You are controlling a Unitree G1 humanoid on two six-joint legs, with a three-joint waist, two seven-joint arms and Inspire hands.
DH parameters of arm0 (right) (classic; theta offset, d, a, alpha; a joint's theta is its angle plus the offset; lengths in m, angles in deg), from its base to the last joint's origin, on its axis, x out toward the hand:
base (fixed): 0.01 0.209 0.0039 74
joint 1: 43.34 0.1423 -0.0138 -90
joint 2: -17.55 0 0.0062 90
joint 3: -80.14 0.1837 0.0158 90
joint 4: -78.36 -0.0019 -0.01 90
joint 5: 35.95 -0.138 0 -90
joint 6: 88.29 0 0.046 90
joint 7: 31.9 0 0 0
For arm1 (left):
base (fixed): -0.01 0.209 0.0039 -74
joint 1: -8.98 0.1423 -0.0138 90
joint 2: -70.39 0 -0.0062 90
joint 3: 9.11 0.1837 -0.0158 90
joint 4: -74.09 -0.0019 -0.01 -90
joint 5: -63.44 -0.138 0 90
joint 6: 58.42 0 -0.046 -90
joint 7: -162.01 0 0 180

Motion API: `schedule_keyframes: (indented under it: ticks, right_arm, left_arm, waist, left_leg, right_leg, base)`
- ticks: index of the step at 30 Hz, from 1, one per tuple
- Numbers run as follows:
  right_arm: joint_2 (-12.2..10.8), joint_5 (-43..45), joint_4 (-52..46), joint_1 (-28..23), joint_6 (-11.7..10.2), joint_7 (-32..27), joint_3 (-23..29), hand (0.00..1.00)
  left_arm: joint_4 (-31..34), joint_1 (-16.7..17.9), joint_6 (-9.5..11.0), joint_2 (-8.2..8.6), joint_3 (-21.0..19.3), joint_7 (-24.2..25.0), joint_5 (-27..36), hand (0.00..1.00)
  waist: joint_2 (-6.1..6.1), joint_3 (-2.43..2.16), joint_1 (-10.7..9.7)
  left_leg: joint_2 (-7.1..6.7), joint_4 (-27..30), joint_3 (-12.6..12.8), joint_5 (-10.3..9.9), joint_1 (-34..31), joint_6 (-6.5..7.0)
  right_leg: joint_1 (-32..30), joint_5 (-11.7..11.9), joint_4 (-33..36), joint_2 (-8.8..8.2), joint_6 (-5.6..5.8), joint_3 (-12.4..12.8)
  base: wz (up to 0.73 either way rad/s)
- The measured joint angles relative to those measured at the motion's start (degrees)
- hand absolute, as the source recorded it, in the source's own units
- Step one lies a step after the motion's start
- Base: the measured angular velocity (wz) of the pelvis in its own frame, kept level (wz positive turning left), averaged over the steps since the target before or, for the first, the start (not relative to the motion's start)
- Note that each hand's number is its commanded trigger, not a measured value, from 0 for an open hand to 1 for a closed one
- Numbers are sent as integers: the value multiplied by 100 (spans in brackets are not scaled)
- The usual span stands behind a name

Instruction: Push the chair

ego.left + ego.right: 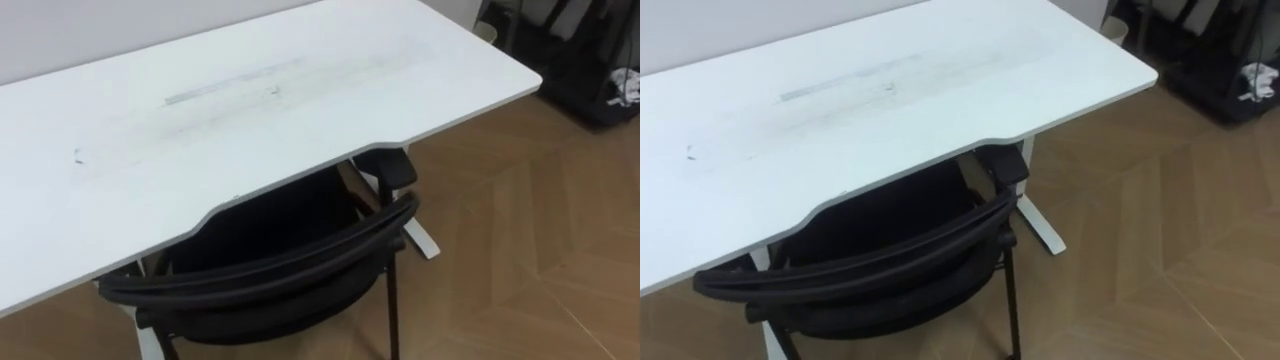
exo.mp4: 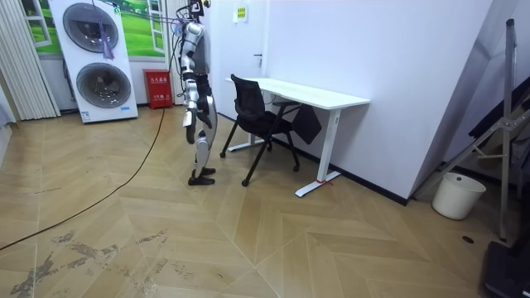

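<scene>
A black mesh chair [image 1: 270, 265] stands right in front of me, its seat partly under the white desk [image 1: 250, 110] and its curved backrest [image 1: 870, 262] towards me. One padded armrest [image 1: 395, 165] shows under the desk's front edge. In the room view I stand upright just behind the chair [image 2: 252, 112], facing the desk [image 2: 319, 95]. My right hand [image 2: 188, 120] hangs by my hip, apart from the chair.
Dark bags [image 1: 600, 70] lie on the wood floor past the desk's right end. In the room view, stacked washing machines [image 2: 99, 58] and a red box [image 2: 157, 88] stand behind me. A white bucket [image 2: 458, 194] and a metal stand [image 2: 497, 141] are at the right.
</scene>
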Motion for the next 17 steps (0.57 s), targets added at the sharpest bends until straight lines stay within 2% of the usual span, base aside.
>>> schedule_keyframes:
  ticks: [3,6,7,9,13,15,17]
  right_arm:
    - [11,143,536,230,0,495,-485,0]
    - [-19,151,672,457,-2,784,-801,0]
    - [-25,151,789,594,-3,943,-937,0]
    - [-77,297,850,794,46,1206,-1101,0]
    - [-91,340,846,950,48,1495,-1560,0]
    - [-104,488,861,1109,63,1728,-1824,0]
    - [-104,541,871,1228,64,1889,-2065,0]
  left_arm:
    - [-241,-169,-76,-11,510,491,-88,0]
    - [-526,-347,-156,-16,921,837,-104,0]
    - [-614,-475,-259,-16,1129,973,-138,0]
    - [-642,-747,-379,-13,1415,1229,-184,0]
    - [-636,-1204,-421,-16,1949,1423,-256,0]
    - [-594,-1485,-445,-51,2322,1544,-396,0]
    - [-613,-1622,-450,-121,2482,1653,-418,0]
  waist:
    - [-5,8,6]
    - [-8,12,-9]
    - [-22,21,-19]
    - [-70,78,-28]
    - [-92,116,-45]
    - [-112,111,-42]
    - [-125,114,-63]
  left_leg:
    - [1,-12,2,-7,11,-12]
    - [2,-30,-33,-17,47,-18]
    - [-4,-23,-97,-22,49,-17]
    - [-5,-32,-129,-27,35,-23]
    - [2,-54,-139,-29,-16,-26]
    - [3,-62,-140,-35,-14,-37]
    - [3,-59,-160,-36,-26,-39]
  right_leg:
    - [-7,-10,-7,16,-9,45]
    - [13,-8,-27,32,-11,97]
    - [14,-8,-28,36,-11,111]
    - [9,-10,-54,48,-15,120]
    - [-4,30,-160,61,-25,126]
    - [-14,29,-163,67,-25,143]
    - [-18,29,-193,68,-25,147]
  base:
    - [-6]
    - [-14]
    - [-9]
    - [-3]
    - [0]
    - [-9]
    - [-11]
